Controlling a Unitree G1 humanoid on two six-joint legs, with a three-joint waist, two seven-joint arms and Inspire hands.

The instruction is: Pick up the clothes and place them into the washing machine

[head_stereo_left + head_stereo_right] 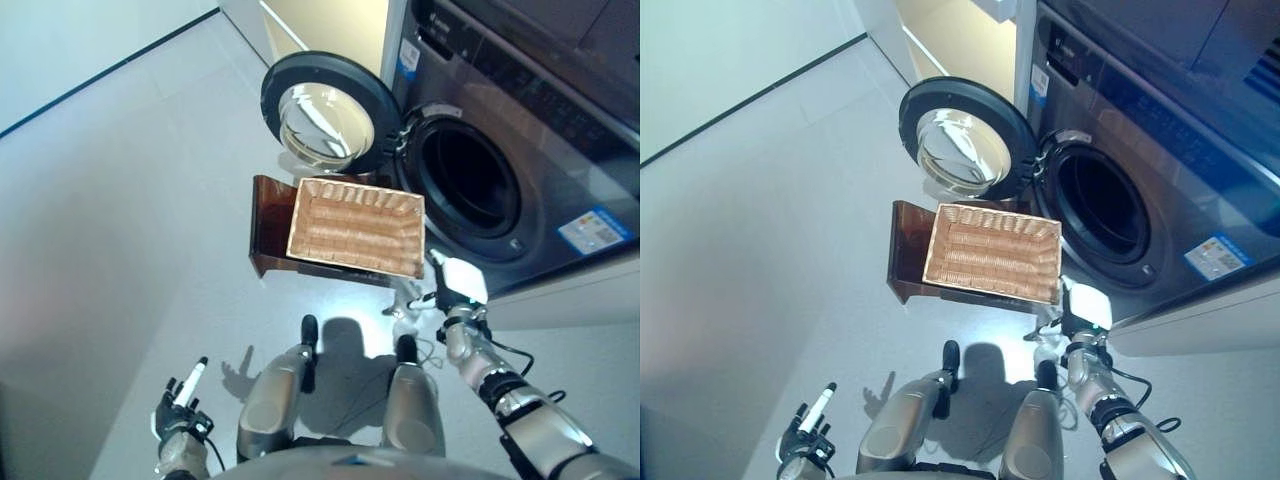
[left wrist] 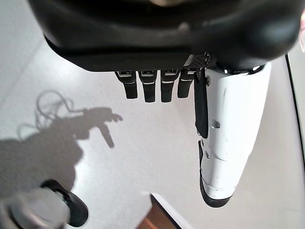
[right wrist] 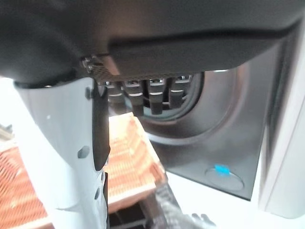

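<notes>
A: Seen from the left eye, a grey front-loading washing machine [image 1: 520, 130] stands with its round door [image 1: 325, 112] swung wide and the dark drum opening [image 1: 468, 180] exposed. A woven wicker basket [image 1: 357, 226] sits on a small brown stool [image 1: 270, 228] just before the opening; no clothes can be seen inside the basket.

B: And the hands there?

A: The right hand [image 1: 455, 283] hangs near the basket's near right corner, below the drum opening. The left hand [image 1: 180, 405] is low, over the pale floor [image 1: 120, 230], well apart from the basket.

B: The right eye?

A: The same layout: basket [image 1: 992, 253] on stool, door [image 1: 965, 140] open, no garment visible anywhere on the floor.

B: The left wrist view?

A: The left hand [image 2: 167, 57] holds nothing; its dark fingers [image 2: 148, 88] show only as short stubs, held open, beside the straight white-covered thumb [image 2: 228, 138], with bare floor beyond.

B: The right wrist?

A: The right hand [image 3: 143, 52] is likewise empty, fingers [image 3: 157, 98] open, white-covered thumb [image 3: 66, 157] extended. Past them lie the drum opening [image 3: 176, 112] and an edge of the basket [image 3: 128, 162]. Whether any clothes lie in the drum cannot be told.
</notes>
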